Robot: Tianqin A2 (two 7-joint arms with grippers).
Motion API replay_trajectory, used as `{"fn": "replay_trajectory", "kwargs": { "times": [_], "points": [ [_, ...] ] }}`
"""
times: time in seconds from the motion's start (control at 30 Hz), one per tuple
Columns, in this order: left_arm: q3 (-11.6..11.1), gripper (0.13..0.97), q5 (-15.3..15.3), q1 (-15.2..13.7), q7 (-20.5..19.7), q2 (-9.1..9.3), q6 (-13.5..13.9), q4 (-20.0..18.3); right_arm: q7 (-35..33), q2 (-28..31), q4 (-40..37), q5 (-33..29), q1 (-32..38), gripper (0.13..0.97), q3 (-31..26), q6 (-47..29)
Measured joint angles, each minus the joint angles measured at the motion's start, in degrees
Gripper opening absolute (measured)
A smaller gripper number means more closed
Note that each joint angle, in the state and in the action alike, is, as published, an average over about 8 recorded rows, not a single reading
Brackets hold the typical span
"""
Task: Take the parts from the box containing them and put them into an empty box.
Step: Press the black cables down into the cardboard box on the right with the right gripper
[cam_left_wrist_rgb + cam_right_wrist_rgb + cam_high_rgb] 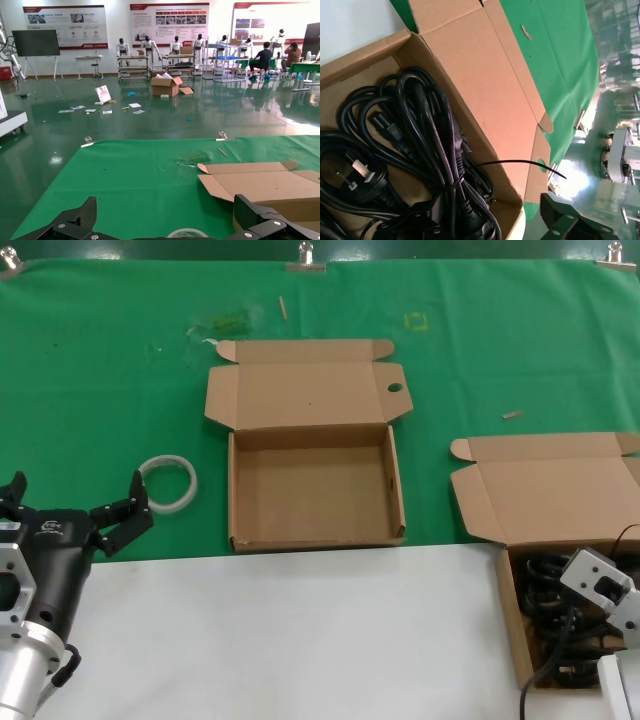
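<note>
The empty box point(315, 490) lies open in the middle of the green cloth, with a round hole point(395, 388) in one lid flap. The box with the black coiled cables point(545, 585) stands at the right, its lid point(560, 490) folded back. My right arm's wrist point(600, 585) hangs over that box. In the right wrist view my right gripper point(485, 227) is open low over the cable bundle point(430, 150), with one finger point(412, 220) among the cords and the other point(567, 220) beyond the box wall point(485, 90). My left gripper point(75, 502) is open and empty at the left.
A white tape ring point(168, 482) lies on the cloth just beyond the left gripper and also shows in the left wrist view point(187, 233). A white table surface point(300, 640) fills the front. Small scraps lie on the far cloth.
</note>
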Motion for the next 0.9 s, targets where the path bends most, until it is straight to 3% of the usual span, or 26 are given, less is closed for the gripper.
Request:
{"fn": "replay_trajectory", "kwargs": {
  "times": [0.07,0.63,0.9],
  "points": [
    [0.00,0.965,0.00,0.00,0.00,0.00,0.00,0.00,0.06,0.00,-0.10,0.00,0.08,0.758,-0.12,-0.01],
    [0.00,0.965,0.00,0.00,0.00,0.00,0.00,0.00,1.15,-0.01,-1.23,0.00,0.01,0.358,-1.05,-0.36],
    [0.00,0.965,0.00,0.00,0.00,0.00,0.00,0.00,1.63,-0.29,-1.66,0.00,0.21,0.241,-0.93,-0.65]
  ]
}}
